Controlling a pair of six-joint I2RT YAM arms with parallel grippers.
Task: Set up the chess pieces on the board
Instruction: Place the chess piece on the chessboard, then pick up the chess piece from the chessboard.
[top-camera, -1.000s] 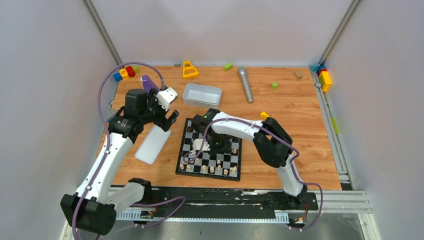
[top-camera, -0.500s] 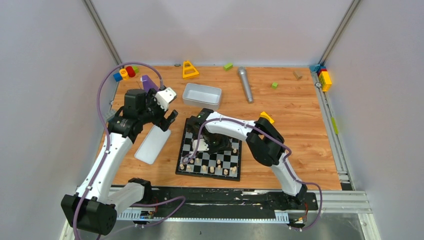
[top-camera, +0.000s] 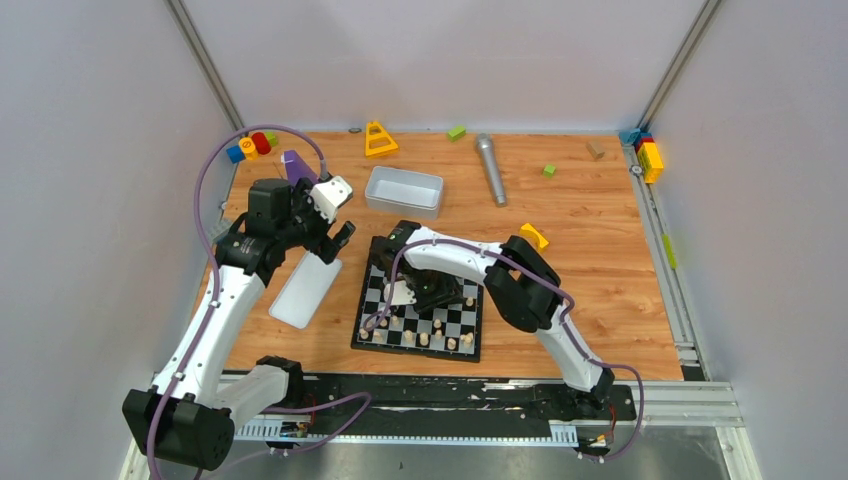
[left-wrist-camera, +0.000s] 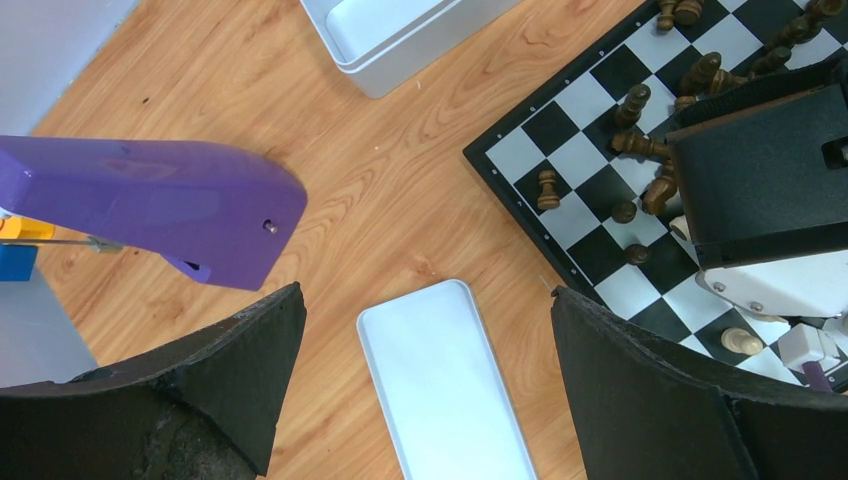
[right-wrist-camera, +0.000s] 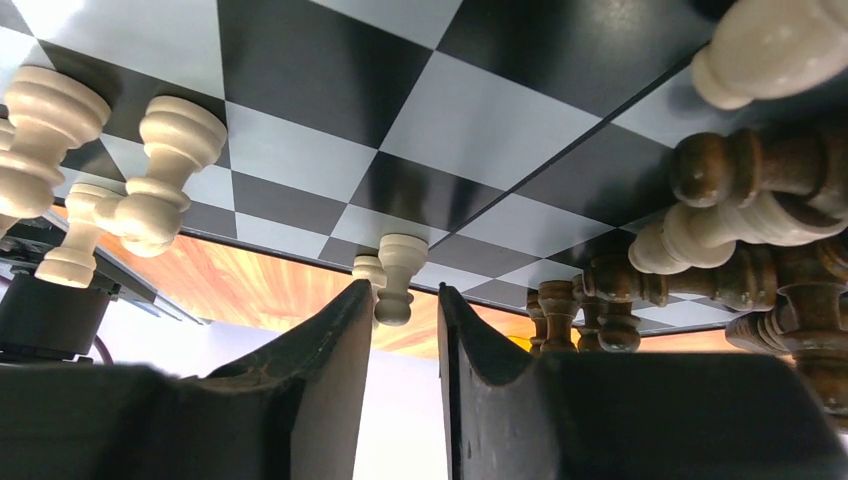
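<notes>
Right gripper (right-wrist-camera: 405, 295) hovering low over board (left-wrist-camera: 575, 160), jaws standing narrowly apart, gripping nothing. Pale pawn (right-wrist-camera: 398, 268) standing upright, seen through gap. Dark chess pieces (left-wrist-camera: 645, 150) lying tumbled on far squares. Left gripper (left-wrist-camera: 425, 320) hanging wide apart above white lid (left-wrist-camera: 445, 390).

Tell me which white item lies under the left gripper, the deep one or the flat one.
The flat white lid, framed by the fingers of the left gripper; the deep tray sits farther away.

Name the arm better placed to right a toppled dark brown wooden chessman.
Right: the right gripper hangs over the checkered board beside those chessmen; the left gripper is off-board, by the white lid.
</notes>
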